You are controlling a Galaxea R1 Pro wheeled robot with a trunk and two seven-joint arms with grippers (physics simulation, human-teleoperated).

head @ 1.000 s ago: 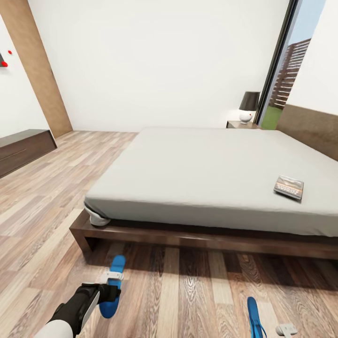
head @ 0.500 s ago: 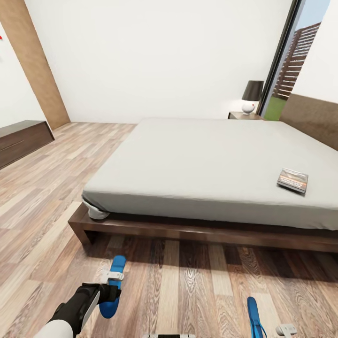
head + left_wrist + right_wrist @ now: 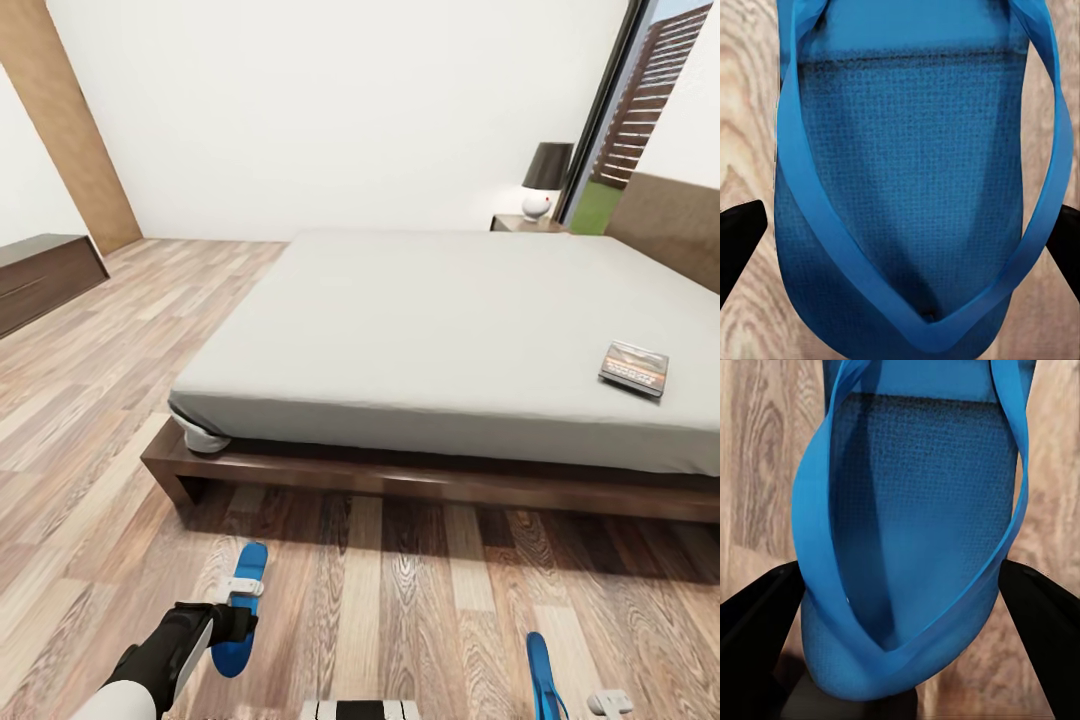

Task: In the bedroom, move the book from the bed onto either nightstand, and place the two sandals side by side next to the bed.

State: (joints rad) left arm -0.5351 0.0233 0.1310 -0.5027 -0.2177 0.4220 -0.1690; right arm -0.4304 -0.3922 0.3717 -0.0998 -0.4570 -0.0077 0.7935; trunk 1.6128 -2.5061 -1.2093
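Blue sandal [image 3: 907, 187] (woven-textured sole) between left gripper's [image 3: 900, 232] dark fingers [image 3: 739, 232].

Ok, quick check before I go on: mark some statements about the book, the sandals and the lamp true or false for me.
1. The book lies on the bed. True.
2. The book already sits on the nightstand. False: it is on the mattress, near the bed's right side.
3. A blue sandal lies between the left gripper's jaws. True.
4. Both sandals rest on the mattress. False: the left sandal and the right sandal are over the wooden floor in front of the bed.
5. A dark-shaded lamp stands on the nightstand. True.
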